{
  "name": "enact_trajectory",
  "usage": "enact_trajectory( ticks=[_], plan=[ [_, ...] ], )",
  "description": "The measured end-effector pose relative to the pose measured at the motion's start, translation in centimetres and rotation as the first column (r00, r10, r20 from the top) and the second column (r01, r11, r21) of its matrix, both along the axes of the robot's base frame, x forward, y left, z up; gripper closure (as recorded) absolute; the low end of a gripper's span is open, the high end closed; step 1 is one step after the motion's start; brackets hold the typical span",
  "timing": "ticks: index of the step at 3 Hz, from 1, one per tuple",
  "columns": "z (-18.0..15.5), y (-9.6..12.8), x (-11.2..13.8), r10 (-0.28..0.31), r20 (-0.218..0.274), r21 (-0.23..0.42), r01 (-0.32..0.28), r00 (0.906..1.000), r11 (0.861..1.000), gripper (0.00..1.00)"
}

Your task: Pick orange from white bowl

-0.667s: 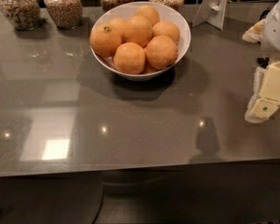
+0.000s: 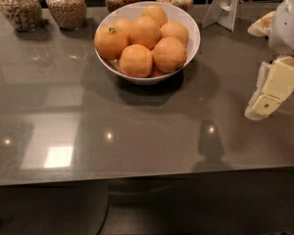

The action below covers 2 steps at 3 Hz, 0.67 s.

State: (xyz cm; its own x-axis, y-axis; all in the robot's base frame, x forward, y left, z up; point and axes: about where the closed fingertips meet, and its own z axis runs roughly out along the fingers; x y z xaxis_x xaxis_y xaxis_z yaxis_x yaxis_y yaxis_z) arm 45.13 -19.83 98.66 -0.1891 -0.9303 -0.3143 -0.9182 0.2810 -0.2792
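— What is getting cut off or hiding here?

— The cream-coloured two-finger gripper is hanging over the table's right end, its tip pointing down and well above the surface. The white arm housing above it is running out of the right edge. Whether the gripper is open or closed, I cannot tell. A pale rounded thing is peeking out from behind the arm, and I am not making out what it is. The four glass jars of grain are being cropped along the top edge.

— Anything changing since the earlier picture?

— The gripper is sitting a little closer to the bowl than before. The bowl and jars are staying put.

— Where is the fruit?

— The round, plain-skinned orange is lying in the wide glossy white bowl, on the side of the pile nearest the gripper, well apart from its tip and farther back. Other oranges are pressing against it, and the one with a dark stem spot is on the pile's far side.

— Anything between them?

— Only bare glossy grey tabletop. A white folded stand is standing beyond the gripper, near the jars.
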Motion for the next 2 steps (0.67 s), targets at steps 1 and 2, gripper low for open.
enact_trajectory(
  ticks=[1, 2],
  plan=[
    [1.9, 3.6, 3.1, 0.012, 0.091, 0.172, -0.028, 0.9958, 0.985, 0.00],
    [3.1, 6.8, 6.7, -0.026, 0.137, 0.299, -0.016, 0.9902, 0.954, 0.00]
  ],
)
